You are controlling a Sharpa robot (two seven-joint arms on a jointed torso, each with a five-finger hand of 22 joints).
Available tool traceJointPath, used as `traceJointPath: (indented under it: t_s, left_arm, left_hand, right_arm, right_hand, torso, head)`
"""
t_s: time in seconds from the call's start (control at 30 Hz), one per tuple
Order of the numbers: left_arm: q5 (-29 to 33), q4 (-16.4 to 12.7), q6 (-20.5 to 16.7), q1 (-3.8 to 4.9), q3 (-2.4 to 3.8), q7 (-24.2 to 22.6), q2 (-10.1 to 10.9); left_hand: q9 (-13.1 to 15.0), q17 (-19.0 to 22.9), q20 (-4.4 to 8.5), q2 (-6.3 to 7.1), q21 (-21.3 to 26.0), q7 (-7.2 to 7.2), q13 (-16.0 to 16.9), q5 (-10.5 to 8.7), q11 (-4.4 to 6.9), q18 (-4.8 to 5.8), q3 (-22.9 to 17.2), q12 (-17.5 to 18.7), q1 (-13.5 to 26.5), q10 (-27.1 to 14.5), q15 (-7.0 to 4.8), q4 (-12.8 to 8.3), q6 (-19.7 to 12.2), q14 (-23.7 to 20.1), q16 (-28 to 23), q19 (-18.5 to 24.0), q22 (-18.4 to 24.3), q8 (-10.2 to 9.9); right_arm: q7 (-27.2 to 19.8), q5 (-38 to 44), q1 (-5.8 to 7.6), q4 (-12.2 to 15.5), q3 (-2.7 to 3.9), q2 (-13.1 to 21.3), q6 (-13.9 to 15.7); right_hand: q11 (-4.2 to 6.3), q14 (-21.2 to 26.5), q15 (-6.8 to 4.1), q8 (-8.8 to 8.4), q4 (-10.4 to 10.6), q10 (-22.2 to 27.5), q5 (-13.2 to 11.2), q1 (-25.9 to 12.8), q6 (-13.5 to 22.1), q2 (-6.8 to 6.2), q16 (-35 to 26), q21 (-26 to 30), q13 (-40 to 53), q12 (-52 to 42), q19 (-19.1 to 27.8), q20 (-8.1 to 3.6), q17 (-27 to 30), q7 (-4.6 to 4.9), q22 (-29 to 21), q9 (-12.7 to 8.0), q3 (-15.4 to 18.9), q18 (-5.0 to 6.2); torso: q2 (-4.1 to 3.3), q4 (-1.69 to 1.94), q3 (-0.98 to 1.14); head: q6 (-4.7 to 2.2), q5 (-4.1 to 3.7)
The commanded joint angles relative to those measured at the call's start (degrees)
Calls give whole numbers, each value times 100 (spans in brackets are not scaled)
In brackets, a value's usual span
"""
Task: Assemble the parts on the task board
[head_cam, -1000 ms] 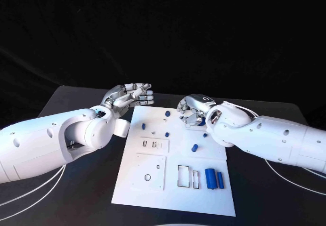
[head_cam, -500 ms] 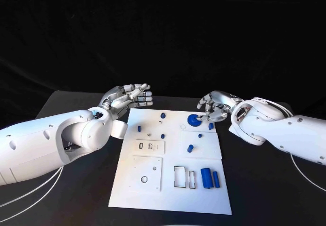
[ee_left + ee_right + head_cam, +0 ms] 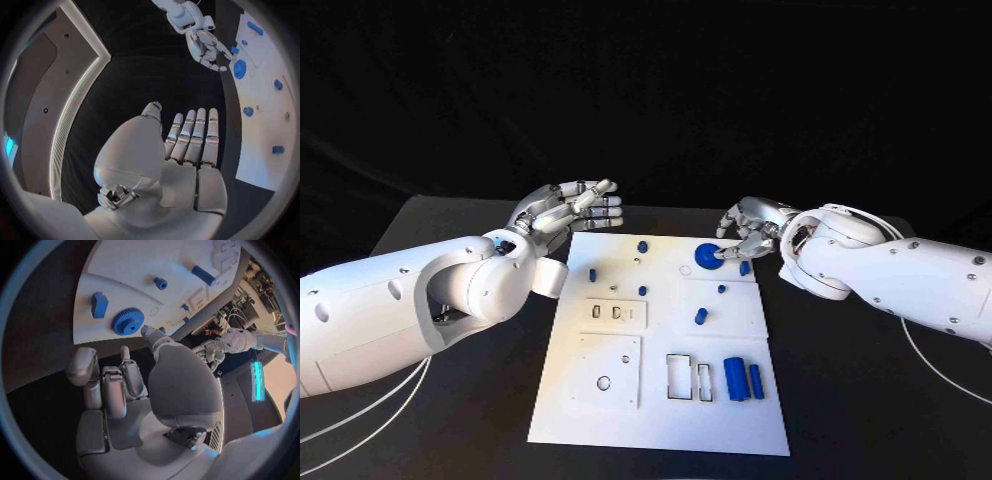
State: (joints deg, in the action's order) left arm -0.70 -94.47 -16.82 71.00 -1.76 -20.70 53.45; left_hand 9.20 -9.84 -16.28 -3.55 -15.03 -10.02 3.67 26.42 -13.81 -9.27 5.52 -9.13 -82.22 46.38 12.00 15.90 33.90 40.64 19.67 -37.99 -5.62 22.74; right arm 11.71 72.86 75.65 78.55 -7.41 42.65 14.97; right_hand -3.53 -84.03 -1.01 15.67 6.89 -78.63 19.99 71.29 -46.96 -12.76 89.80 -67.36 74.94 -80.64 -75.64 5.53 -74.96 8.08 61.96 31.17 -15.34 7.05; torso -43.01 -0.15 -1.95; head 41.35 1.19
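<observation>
The white task board (image 3: 625,410) lies in the middle of the table. A blue gear (image 3: 708,255) lies flat on its far right corner, also seen on the board in the right wrist view (image 3: 128,321). My right hand (image 3: 753,228) hovers just right of the gear, holding nothing, its thumb tip (image 3: 147,330) close to the gear's rim. A small blue block (image 3: 746,267) sits beside the gear. My left hand (image 3: 568,209) hangs off the board's far left corner, fingers stretched out side by side (image 3: 190,142) and empty.
Several small blue pegs (image 3: 643,244) dot the board's far half. Two blue cylinders (image 3: 736,378) lie side by side near its right front, next to rectangular slots (image 3: 681,375). White cables (image 3: 358,415) trail over the black table on the left.
My right hand has drawn back to the right, uncovering the blue gear on the board. The left hand has barely moved.
</observation>
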Motion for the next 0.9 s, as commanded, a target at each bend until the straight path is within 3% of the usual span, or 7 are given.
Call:
traceJointPath:
  t_s: [0.03,0.9]
  left_arm:
    - [-37,-15,131,5,5,-61,-8]
    - [-38,-5,121,6,6,-45,-11]
  left_hand:
    - [7,-5,15,-8,25,-581,3,-24,-9,79,-8,-33,68,-51,-10,29,-35,-43,27,-4,7,23]
    - [7,-4,15,-9,26,-581,3,-24,-9,80,-8,-34,68,-52,-9,29,-38,-50,28,-4,8,29]
  right_arm:
    - [105,129,-25,-77,-2,-79,-126]
    - [135,411,-141,-322,-20,-351,-157]
  right_hand:
    - [3,-597,47,35,33,-76,33,62,46,14,20,-40,165,-71,-53,-9,-1504,2,40,1,23,-84]
    - [-4,-597,53,44,56,-62,63,101,80,40,20,-97,169,-84,-91,-5,-1504,10,117,-10,12,-98]
  torso:
    - [-7,-5,-5]
    - [-7,-9,13]
  head:
    - [17,7]
    - [73,81]
